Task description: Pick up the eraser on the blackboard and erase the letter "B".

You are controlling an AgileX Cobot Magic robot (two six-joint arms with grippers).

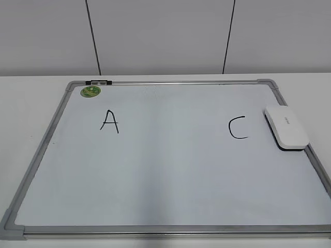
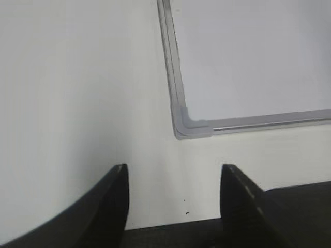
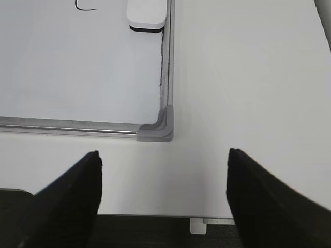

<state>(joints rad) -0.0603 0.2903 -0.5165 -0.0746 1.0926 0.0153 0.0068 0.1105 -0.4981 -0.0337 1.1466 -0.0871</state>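
Observation:
The blackboard (image 1: pixel 165 170) is a white board with a grey frame lying flat on the table. A black "A" (image 1: pixel 109 121) and a black "C" (image 1: pixel 237 128) are on it; no letter "B" shows between them. The white eraser (image 1: pixel 286 127) lies at the board's right edge, beside the "C"; it also shows in the right wrist view (image 3: pixel 147 14). My left gripper (image 2: pixel 173 173) is open and empty over the table before the board's near left corner (image 2: pixel 189 126). My right gripper (image 3: pixel 163 160) is open and empty before the near right corner (image 3: pixel 158 129). Neither gripper shows in the exterior view.
A round green magnet (image 1: pixel 90 91) sits at the board's far left corner, next to a dark clip (image 1: pixel 98 82) on the frame. White table (image 1: pixel 31 98) surrounds the board. A grey panelled wall (image 1: pixel 165 36) stands behind.

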